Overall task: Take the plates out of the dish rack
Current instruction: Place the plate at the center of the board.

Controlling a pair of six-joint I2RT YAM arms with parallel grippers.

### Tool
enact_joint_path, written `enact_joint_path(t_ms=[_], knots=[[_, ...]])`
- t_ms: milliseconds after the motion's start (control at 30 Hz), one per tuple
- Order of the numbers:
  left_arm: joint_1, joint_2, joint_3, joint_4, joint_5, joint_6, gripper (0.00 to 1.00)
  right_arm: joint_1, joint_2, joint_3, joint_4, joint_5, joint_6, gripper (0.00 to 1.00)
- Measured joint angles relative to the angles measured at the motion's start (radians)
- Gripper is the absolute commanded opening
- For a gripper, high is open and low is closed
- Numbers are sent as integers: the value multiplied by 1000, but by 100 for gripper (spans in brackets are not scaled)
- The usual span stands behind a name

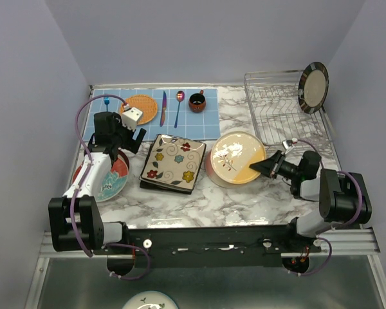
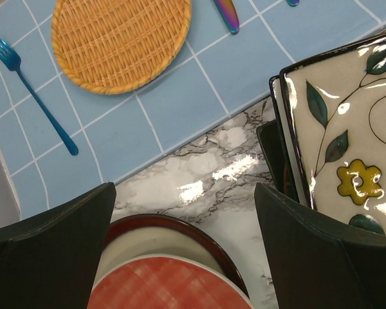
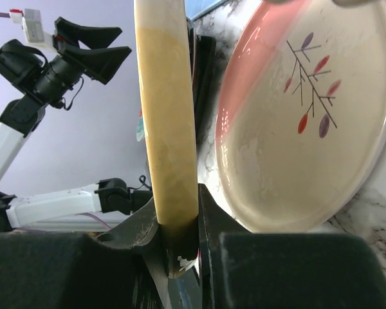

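Observation:
The silver wire dish rack (image 1: 276,112) stands at the back right with one stripe-rimmed plate (image 1: 313,87) upright in it. My right gripper (image 1: 265,167) is shut on the rim of a cream-yellow plate (image 1: 248,174), seen edge-on in the right wrist view (image 3: 166,109). It is tilted over a pink-rimmed plate with a twig pattern (image 3: 302,116) that lies on the table. Square flowered plates (image 1: 174,162) are stacked in the middle. My left gripper (image 2: 183,257) hangs open above a red checked plate (image 2: 170,283) on a red-rimmed one; teal shows in that pile (image 1: 109,187).
A blue tiled mat (image 1: 212,122) at the back holds an orange woven round mat (image 2: 119,38), a blue fork (image 2: 35,96), a knife (image 1: 163,108), a spoon (image 1: 179,106) and a small dark-red cup (image 1: 197,102). Lilac walls close in the marble table.

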Motion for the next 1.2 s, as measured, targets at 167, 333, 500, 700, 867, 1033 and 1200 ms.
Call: enact_joint_path(t_ms=[167, 333, 500, 700, 867, 1033, 1200], knots=[[0, 4, 0, -1, -6, 0, 98, 0, -1, -41, 56, -2, 66, 1], [0, 17, 0, -2, -16, 7, 98, 0, -17, -71, 132, -8, 111, 1], [0, 23, 0, -7, -19, 11, 98, 0, -17, -72, 145, -7, 117, 1], [0, 26, 0, -8, -19, 12, 98, 2, -6, -76, 130, -5, 101, 1], [0, 26, 0, -8, -23, 18, 98, 8, 14, -84, 129, -5, 101, 1], [0, 26, 0, -8, -26, 21, 98, 12, 39, -85, 129, -4, 101, 1], [0, 26, 0, -9, -28, 25, 98, 14, 81, -85, 135, 2, 102, 1]])
